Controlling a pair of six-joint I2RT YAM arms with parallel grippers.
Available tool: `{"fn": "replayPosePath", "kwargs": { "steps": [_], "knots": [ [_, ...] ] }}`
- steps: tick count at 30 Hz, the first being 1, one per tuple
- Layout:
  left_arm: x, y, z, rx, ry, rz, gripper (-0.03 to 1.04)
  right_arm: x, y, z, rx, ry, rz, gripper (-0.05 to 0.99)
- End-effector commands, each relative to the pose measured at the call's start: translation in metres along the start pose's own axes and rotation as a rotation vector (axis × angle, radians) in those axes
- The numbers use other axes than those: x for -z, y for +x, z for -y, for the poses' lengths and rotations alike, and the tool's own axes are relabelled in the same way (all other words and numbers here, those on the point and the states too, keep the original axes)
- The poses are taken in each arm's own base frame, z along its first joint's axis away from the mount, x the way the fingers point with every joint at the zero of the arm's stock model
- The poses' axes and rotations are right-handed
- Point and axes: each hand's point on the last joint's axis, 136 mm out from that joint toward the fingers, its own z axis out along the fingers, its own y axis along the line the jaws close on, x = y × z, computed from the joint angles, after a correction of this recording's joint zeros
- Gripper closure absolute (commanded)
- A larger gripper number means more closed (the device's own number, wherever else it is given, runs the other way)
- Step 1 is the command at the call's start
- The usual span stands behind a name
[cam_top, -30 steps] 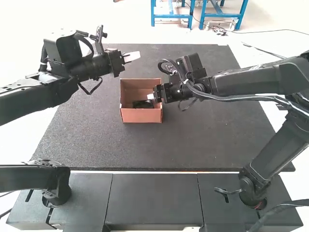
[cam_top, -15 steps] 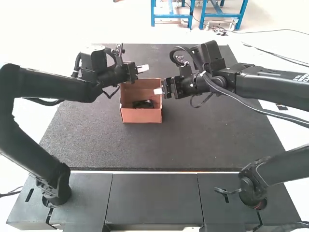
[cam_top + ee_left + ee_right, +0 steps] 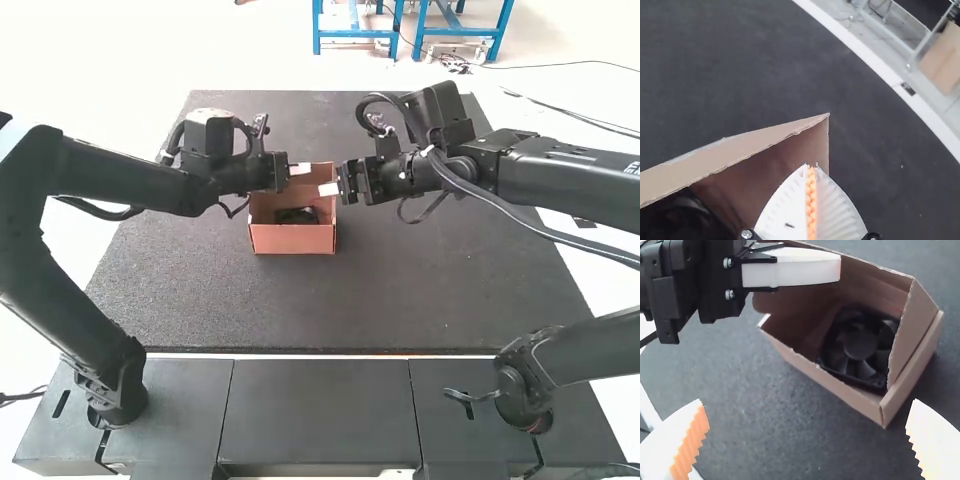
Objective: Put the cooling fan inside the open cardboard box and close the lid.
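Right wrist view: fan (image 3: 860,352) inside box (image 3: 840,387), right fingers (image 3: 687,440) spread, left fingers (image 3: 790,267) pressed together

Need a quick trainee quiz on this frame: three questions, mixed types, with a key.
1. True or false: the cooling fan lies inside the cardboard box.
2. Fill in the blank: the box's lid is ____ (open or shut).
3. Multiple choice: the right pincer is
A. shut on the cooling fan
B. open, holding nothing
C. shut on the lid

Key: 1 true; 2 open; 3 B.
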Motion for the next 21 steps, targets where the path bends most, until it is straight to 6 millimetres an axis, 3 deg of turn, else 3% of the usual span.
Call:
{"fn": "replayPosePath", "kwargs": {
  "steps": [1,7,9,11,18,21],
  "knots": [
    [0.002,0.010,0.003,-0.021,0.001,-0.018,0.98,0.009,-0.010,-0.010,0.003,-0.036,0.033,0.02],
    [0.001,0.021,0.009,-0.022,0.014,-0.036,0.98,0.007,-0.003,-0.010,-0.001,-0.045,0.016,0.02],
    [0.001,0.016,0.012,-0.035,0.025,-0.017,0.98,0.006,0.002,-0.009,-0.005,-0.044,0.006,0.02],
    [0.004,0.001,0.017,-0.048,0.035,0.020,0.98,0.004,0.007,-0.008,-0.009,-0.044,-0.004,0.02],
    [0.017,-0.079,0.045,-0.096,0.069,0.165,0.98,0.000,0.018,-0.009,-0.011,-0.056,-0.027,0.02],
    [0.017,-0.102,0.032,-0.107,0.031,0.218,0.98,-0.002,0.021,-0.010,-0.018,-0.064,-0.031,0.02]
  ]
}}
